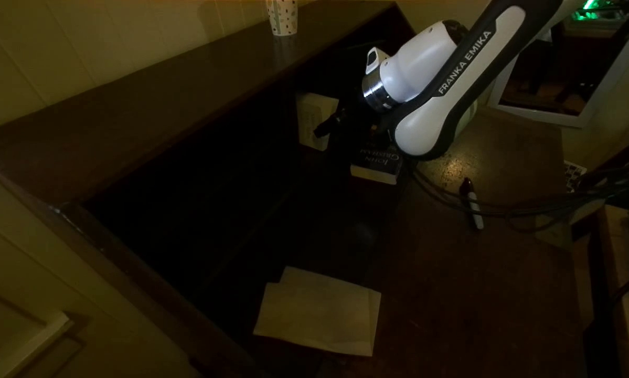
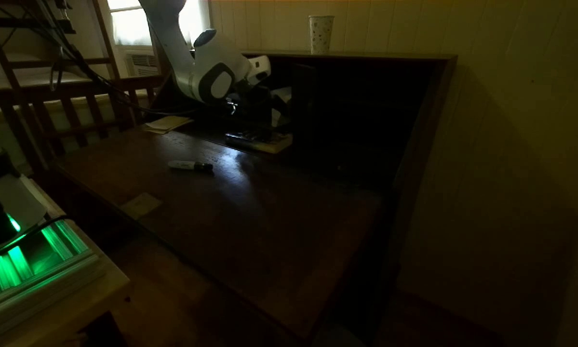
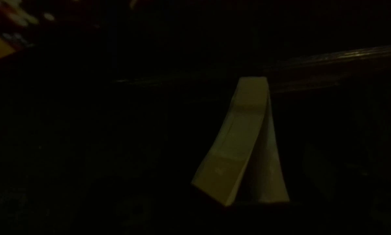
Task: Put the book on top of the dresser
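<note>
Closing the spread fingers (image 1: 327,126) should wait until they straddle both splayed parts of the pale book (image 1: 310,114), standing below the top of the dark wooden dresser (image 1: 151,113). Pinching one part alone could let it slip.

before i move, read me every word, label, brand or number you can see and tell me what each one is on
"FRANKA EMIKA": on the robot arm.
"JOHN GRISHAM": on the dark book; any other print there is too dark or blurred to read.
Pale book: faint marks on its cover, too dim to read.
Marker: any print is too small to read.
</note>
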